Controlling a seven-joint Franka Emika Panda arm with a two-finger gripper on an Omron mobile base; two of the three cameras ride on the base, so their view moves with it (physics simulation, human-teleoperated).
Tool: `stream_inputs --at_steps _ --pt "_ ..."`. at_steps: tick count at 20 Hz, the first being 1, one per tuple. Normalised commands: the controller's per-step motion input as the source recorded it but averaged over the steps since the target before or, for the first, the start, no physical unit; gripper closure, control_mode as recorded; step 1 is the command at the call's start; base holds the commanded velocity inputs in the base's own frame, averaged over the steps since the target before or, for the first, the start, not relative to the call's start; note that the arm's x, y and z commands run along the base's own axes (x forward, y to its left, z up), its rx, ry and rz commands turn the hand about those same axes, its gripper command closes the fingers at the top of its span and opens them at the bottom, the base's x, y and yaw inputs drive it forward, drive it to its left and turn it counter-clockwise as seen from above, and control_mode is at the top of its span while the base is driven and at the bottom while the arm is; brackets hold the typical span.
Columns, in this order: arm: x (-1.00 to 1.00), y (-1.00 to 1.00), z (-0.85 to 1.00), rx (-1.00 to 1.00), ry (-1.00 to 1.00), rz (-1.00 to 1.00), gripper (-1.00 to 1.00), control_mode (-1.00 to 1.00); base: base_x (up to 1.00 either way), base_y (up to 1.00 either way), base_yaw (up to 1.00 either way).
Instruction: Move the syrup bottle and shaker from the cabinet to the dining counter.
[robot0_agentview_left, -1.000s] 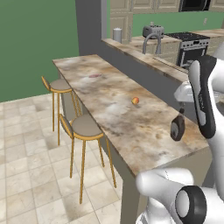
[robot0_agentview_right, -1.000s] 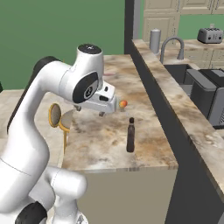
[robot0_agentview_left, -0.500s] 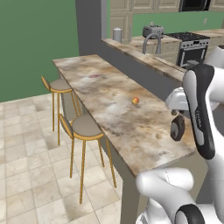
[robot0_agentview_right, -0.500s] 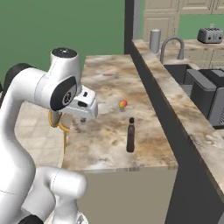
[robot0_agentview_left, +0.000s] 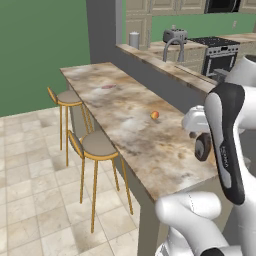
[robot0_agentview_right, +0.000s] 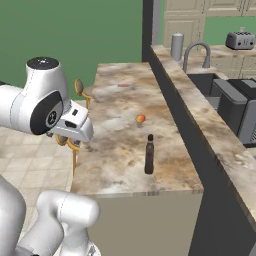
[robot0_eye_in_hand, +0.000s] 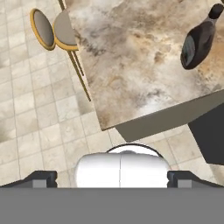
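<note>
Hand view looks down: gripper (robot0_eye_in_hand: 112, 178) fingers spread wide, empty, over the floor. Syrup bottle (robot0_eye_in_hand: 197, 40) stands upright at 1 o'clock on the dining counter (robot0_eye_in_hand: 140, 65), near its end edge, stools (robot0_eye_in_hand: 43, 29) at 11.

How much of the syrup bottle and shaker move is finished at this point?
Done: the syrup bottle stands upright on the dining counter. In hand: nothing; in the hand view the pincer is open and empty, above the floor off the counter's end. Left: the shaker, which isn't on the counter yet.
</note>
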Motion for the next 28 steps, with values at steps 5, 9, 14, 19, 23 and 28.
stream_inputs --at_steps 5,9,14,19,23,28 --pt "-0.43 0.0 0.27 -0.02 0.0 -0.01 -1.0 -1.0 0.0 0.0 0.0" --pt "-0.38 0.04 0.27 -0.02 -0.01 -0.01 -1.0 -1.0 0.0 0.0 0.0" --pt "-0.37 0.0 0.26 -0.03 -0.08 0.0 -1.0 -1.0 0.0 0.0 0.0" --pt "-0.37 0.0 0.25 -0.02 -0.19 0.0 -1.0 -1.0 0.0 0.0 0.0" --pt "-0.4 0.0 0.23 0.0 -0.29 0.0 -1.0 -1.0 0.0 0.0 0.0" --pt "-0.2 0.0 0.12 0.0 -0.24 0.0 -1.0 -1.0 0.0 0.0 0.0"
